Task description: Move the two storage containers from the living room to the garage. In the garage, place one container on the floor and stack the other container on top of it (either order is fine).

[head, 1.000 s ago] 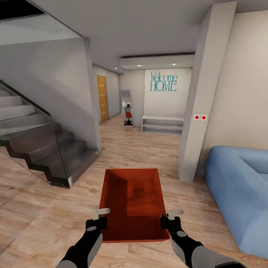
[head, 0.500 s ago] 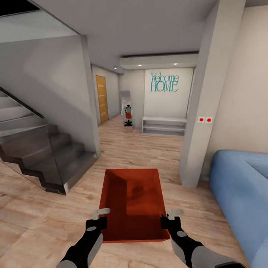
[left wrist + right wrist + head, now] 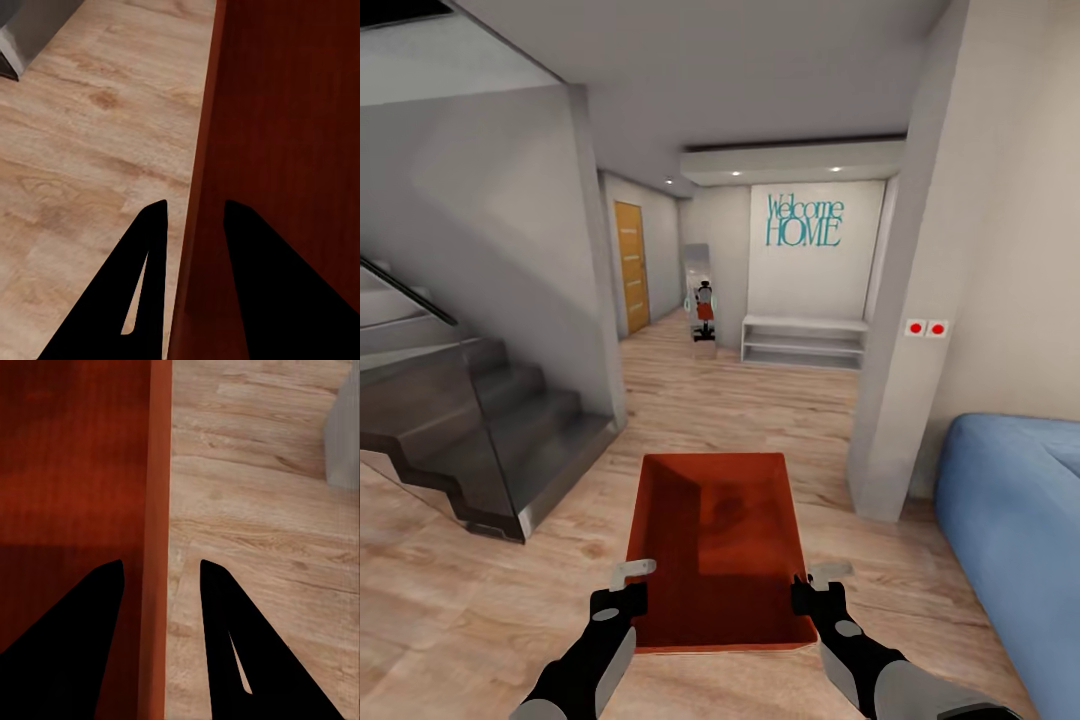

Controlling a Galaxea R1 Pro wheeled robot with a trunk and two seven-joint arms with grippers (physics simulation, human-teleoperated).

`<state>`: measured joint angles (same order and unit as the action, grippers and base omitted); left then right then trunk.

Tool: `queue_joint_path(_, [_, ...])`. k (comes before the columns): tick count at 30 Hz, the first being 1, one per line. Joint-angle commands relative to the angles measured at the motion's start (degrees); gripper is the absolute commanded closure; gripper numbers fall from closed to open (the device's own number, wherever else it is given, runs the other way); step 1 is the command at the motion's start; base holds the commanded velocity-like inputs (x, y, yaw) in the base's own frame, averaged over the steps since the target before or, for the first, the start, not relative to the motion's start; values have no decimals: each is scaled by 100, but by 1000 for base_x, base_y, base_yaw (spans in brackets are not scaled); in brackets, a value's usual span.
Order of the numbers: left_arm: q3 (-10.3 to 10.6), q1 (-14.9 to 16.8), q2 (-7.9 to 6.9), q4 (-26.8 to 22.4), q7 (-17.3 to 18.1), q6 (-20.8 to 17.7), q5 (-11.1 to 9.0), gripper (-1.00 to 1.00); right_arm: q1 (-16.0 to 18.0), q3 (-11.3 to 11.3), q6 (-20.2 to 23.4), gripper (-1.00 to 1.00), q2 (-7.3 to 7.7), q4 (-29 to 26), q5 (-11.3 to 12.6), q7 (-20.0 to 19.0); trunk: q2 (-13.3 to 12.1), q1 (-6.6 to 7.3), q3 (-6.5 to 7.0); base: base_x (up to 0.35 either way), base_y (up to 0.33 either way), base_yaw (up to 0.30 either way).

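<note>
One storage container (image 3: 718,545), orange-red, carried above wood floor (image 3: 760,400): left gripper (image 3: 622,590) pinching its left wall, right gripper (image 3: 818,588) pinching its right wall.

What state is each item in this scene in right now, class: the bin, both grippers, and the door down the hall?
storage container: upright, empty, carried above the wood floor.
left gripper: shut on the container's side wall.
right gripper: shut on the opposite side wall.
orange door: closed, as far as can be told at this distance.
</note>
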<state>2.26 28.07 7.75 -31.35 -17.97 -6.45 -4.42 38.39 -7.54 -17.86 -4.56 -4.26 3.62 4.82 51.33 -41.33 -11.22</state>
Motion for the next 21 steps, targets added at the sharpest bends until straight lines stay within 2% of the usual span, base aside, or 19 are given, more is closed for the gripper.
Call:
queue_joint_path(1, [-102,6,-10,-154,-40,-31,-6,100,2,-2,2,100,-1,11,-28,2,6,-4,-9,321,0,0])
queue_joint_path(21, [-103,5,-10,-161,-40,-31,-6,100,2,-2,2,100,-1,9,-28,2,6,-4,-9,321,0,0])
